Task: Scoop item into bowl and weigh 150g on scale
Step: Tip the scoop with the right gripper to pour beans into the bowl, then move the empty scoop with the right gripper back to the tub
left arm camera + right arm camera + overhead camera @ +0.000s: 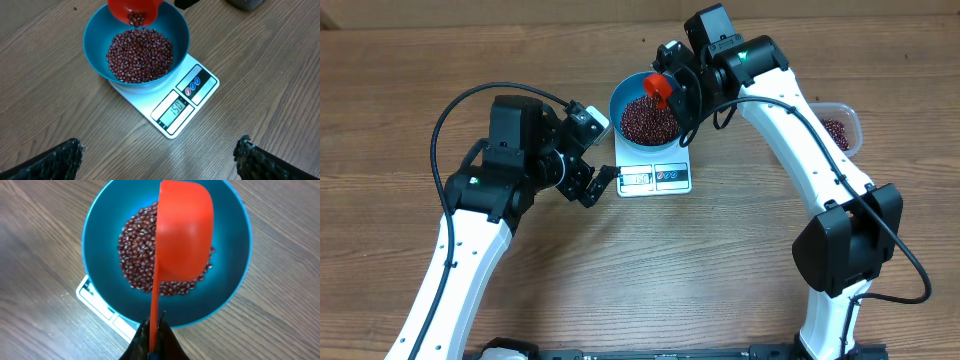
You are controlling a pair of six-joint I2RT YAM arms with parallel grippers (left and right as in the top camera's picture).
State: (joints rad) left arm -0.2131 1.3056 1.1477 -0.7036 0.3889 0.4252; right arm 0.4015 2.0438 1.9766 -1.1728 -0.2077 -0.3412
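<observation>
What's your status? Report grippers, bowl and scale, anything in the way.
Left gripper open, empty, short of scale. Right gripper shut on red scoop, tipped over blue bowl. Beans heaped in bowl; display looks like 150. Nothing blocking.

1. On the scale (140, 100), left wrist view: display (176, 108) along the near edge, dark digits reading 150 on a pale window, slanted with the white body.
2. Just right of that window, on the same edge: a framed panel with three small round buttons (192, 86), one marked red and two marked blue; symbols inside too small to read.
3. Overhead view: same window and panel on the near edge of the scale, digits too small to make out.
4. Right wrist view: only a corner of the scale at the left, thin blue lines on it, nothing legible.
</observation>
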